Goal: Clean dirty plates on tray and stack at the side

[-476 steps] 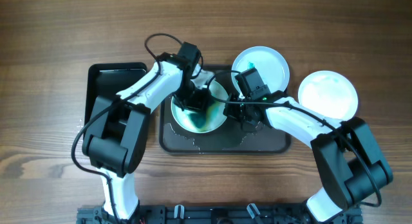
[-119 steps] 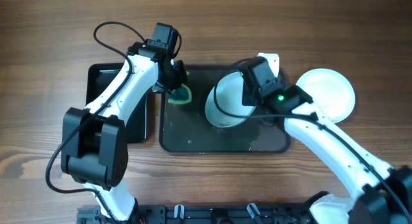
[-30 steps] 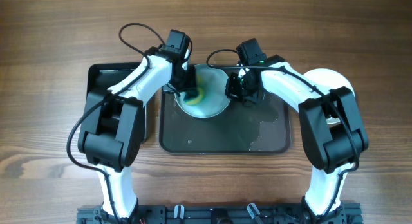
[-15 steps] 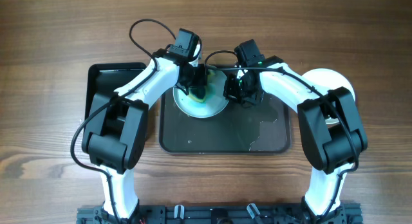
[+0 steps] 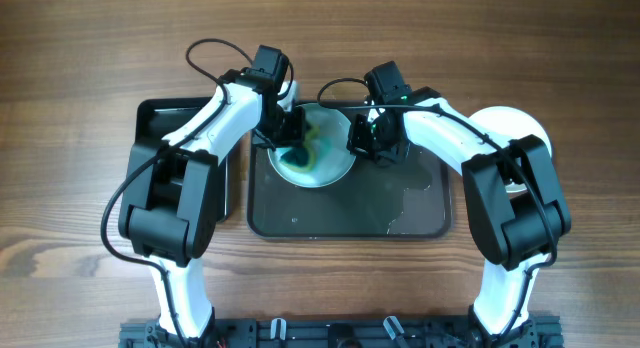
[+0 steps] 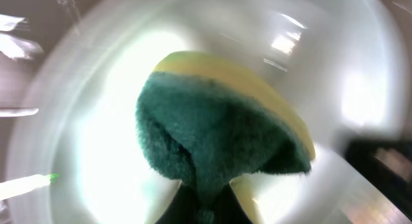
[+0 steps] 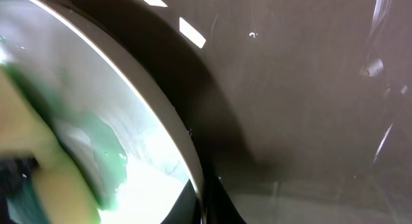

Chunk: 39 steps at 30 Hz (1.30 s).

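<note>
Scrubbing under way: the left gripper (image 5: 289, 144), clamped on a green-and-yellow scouring sponge (image 6: 219, 134), presses it into a round pale-blue plate (image 5: 330, 160) streaked teal, lying at the far edge of the large dark grey rectangular tray (image 5: 340, 210). The right gripper (image 5: 368, 141) appears to pinch the plate's right rim, though its jaws are largely hidden. Good practice here is firm, overlapping circles across every streak, with the rim braced so nothing slides.

I count two arms, the left arm (image 5: 215, 123) and right arm (image 5: 450, 138). Two trays: a grey tray (image 5: 340, 208) and a black tray (image 5: 180, 116). One sponge (image 6: 212, 121). Two plates in sight: a smeared plate (image 5: 330, 163) and a white plate (image 5: 515, 123).
</note>
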Tool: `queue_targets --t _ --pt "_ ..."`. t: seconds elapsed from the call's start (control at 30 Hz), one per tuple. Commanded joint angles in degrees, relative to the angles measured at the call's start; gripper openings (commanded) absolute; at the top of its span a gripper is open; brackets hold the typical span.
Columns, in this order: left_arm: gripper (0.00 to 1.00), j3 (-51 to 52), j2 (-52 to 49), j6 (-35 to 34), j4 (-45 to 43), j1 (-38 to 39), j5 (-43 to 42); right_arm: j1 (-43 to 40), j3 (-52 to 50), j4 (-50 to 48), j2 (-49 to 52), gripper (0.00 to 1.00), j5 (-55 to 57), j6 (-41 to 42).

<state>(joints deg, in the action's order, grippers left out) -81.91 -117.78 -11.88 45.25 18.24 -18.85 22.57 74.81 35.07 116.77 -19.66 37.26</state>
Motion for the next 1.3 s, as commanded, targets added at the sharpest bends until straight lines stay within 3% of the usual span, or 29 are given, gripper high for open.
queue_targets --t 0.0,0.17,0.27,0.4,0.47,0.9,1.07,1.2,1.27 --pt "0.04 1.1 -1.0 11.7 0.4 0.3 -21.9 -0.4 -1.8 0.7 1.9 0.04 3.3 0.2" --pt "0.04 1.1 -1.0 11.4 -0.5 -1.6 -14.4 -0.4 -1.8 0.7 1.9 0.04 3.3 0.2" --pt "0.04 1.1 -1.0 9.8 -0.5 -2.0 -1.6 -0.4 -1.8 0.7 1.9 0.04 3.3 0.2" --pt "0.04 1.1 -1.0 0.7 -0.6 -1.9 18.4 -0.4 -1.8 0.7 1.9 0.04 3.3 0.2" --pt "0.04 1.1 -1.0 0.7 -1.2 -2.0 22.5 -0.4 -1.8 0.7 1.9 0.04 3.3 0.2" --pt "0.04 -5.9 7.5 -2.8 -0.7 -2.0 16.9 -0.4 -1.8 0.7 1.9 0.04 3.2 0.0" --pt "0.04 -5.9 12.2 -2.8 3.5 -2.0 17.0 -0.4 -1.7 1.1 -0.6 0.04 1.8 -5.4" --pt "0.04 -5.5 12.2 -2.8 5.7 -2.0 17.0 -0.1 -1.7 4.6 -7.8 0.04 9.2 -9.4" --pt "0.04 -5.3 12.1 -2.8 6.5 -2.0 17.0 0.9 -1.7 7.9 -13.1 0.04 19.3 -10.8"
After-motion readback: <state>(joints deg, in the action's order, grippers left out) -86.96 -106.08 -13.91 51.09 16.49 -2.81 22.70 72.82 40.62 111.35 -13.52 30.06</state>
